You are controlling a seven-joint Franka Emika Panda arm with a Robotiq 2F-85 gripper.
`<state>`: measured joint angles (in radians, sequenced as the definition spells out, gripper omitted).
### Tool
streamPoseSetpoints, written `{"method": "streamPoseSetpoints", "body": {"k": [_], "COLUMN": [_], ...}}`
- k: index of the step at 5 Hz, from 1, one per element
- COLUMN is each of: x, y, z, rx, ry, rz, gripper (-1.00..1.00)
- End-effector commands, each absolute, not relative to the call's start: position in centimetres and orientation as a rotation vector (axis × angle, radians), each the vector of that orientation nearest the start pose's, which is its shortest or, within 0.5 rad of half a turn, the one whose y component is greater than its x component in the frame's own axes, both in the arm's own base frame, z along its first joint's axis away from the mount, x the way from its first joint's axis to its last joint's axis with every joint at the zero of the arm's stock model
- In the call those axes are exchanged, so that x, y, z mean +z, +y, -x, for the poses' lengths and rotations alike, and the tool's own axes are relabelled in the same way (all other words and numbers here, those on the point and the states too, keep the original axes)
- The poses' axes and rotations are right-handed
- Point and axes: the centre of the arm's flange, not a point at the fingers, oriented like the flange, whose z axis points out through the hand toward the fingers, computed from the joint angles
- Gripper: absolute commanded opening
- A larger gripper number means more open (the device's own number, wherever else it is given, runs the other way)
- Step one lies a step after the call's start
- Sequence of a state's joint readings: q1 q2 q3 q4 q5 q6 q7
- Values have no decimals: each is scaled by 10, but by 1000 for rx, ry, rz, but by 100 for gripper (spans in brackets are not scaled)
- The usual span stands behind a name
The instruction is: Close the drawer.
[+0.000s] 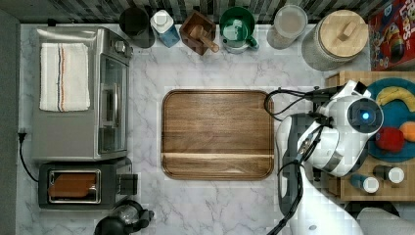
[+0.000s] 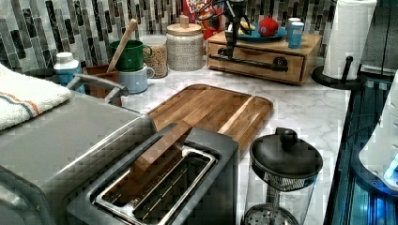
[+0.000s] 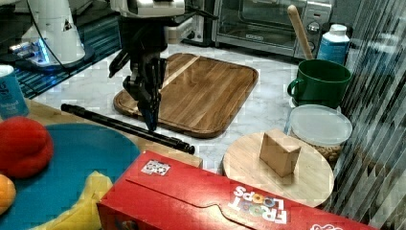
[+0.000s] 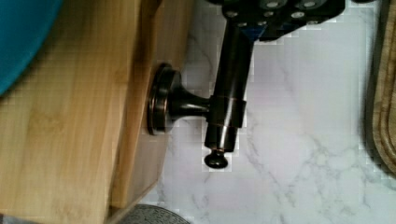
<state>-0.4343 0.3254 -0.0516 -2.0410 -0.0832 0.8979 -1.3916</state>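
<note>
Drawer [image 2: 256,61] in the wooden stand [image 2: 263,49] at the tabletop [image 2: 319,108] edge looks nearly flush, claw [image 3: 148,112] on its dark bar handle [image 3: 124,126], likely to push it shut; can't tell whether the claw pinches the handle.

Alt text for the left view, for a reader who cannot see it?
The pincer hangs at the dark bar handle of a wooden drawer at the counter's back, under a blue plate of fruit. A brown board lies mid-counter; a toaster sits nearest the camera.
</note>
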Motion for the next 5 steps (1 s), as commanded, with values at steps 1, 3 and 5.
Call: {"method": "streamPoseSetpoints", "body": {"k": [1,3,5], "x": [249,256,239], "y": [-396,-382,-395], "z": [-492,-482,-475], "rx": [210,234,143], "ry": [-299,-206,-239], "rz": [3282,3259,3302], "gripper": [-100,-100,-100]}}
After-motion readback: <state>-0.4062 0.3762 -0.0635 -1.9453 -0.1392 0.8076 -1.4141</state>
